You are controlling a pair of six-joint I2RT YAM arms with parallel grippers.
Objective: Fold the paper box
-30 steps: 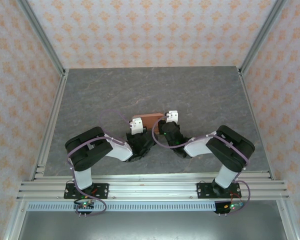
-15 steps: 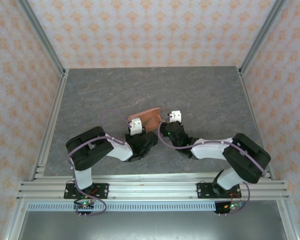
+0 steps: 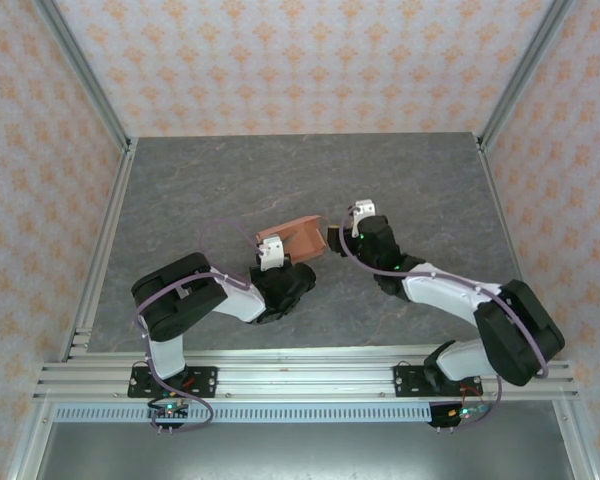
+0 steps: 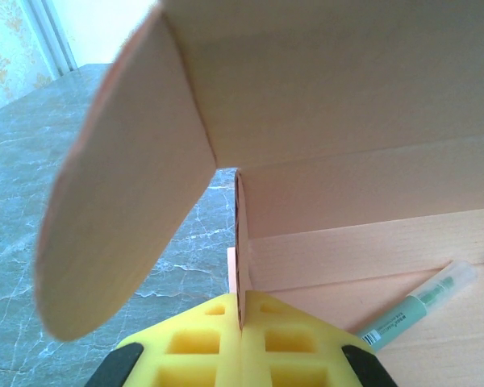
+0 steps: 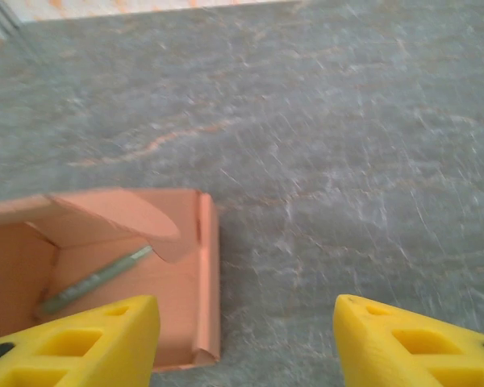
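Note:
The paper box (image 3: 296, 238) is salmon-orange card, part folded, on the grey table near the middle. My left gripper (image 3: 272, 256) is shut on its near left wall. From the left wrist, the yellow pads (image 4: 202, 334) of the left gripper (image 4: 242, 300) pinch a thin upright card wall, with a rounded flap (image 4: 121, 218) hanging at the left. My right gripper (image 3: 352, 226) stands open just right of the box, apart from it. In the right wrist view the box (image 5: 177, 274) lies left of the right gripper (image 5: 246, 339), whose left finger (image 5: 89, 339) overlaps the box's near corner.
A green pen (image 5: 93, 280) lies inside the box, also seen as a pen (image 4: 415, 305) from the left wrist. Bare grey table (image 3: 420, 180) spreads around the box, with metal frame rails (image 3: 110, 240) and patterned walls at the sides.
My right gripper has opened and moved away from the box's right end, farther back and to the right. The box's upper flap has risen. The left gripper has kept its hold.

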